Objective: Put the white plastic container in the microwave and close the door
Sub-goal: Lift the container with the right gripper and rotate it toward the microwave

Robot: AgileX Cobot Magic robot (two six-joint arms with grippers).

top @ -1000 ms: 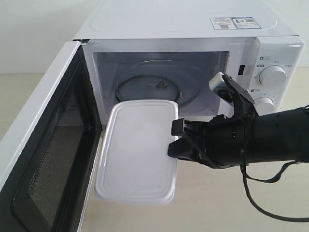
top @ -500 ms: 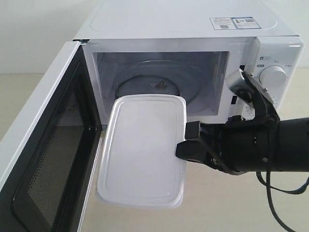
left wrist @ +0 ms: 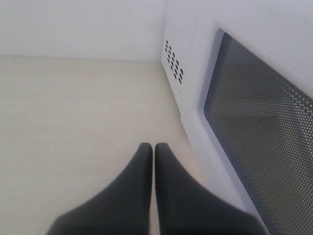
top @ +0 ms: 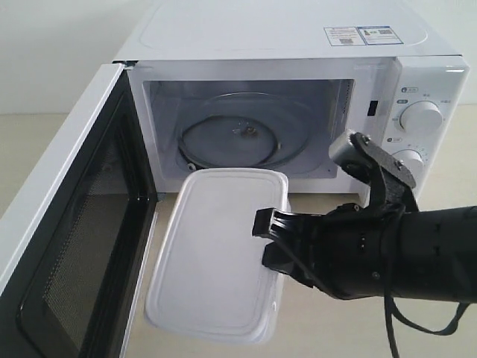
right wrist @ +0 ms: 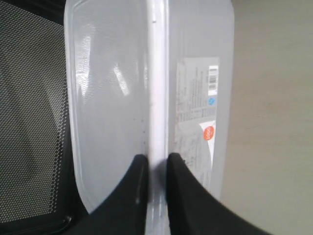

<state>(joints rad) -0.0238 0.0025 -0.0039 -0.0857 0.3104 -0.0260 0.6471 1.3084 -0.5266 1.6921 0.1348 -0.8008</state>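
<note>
The white plastic container (top: 216,253) hangs in the air just in front of the microwave (top: 298,37) opening, lid up, its far end near the cavity sill. My right gripper (top: 267,240) is shut on the rim of its right long side. The right wrist view shows the two fingers (right wrist: 138,171) clamping the container's (right wrist: 107,98) rim, with the label (right wrist: 198,117) beside them. The door (top: 67,224) stands wide open on the left. The glass turntable (top: 246,138) is bare. My left gripper (left wrist: 154,149) is shut and empty above the table, beside the door's outer face (left wrist: 264,122).
Two round knobs (top: 419,117) sit on the microwave's right panel, just behind my right arm. The door's black inner frame (top: 112,246) lies close to the container's left edge. Vent holes (left wrist: 173,61) mark the microwave's side. Pale tabletop (left wrist: 73,122) stretches around the left gripper.
The right gripper and the container first rose toward the cavity mouth, then came back down and forward, away from the opening. The door has not moved.
</note>
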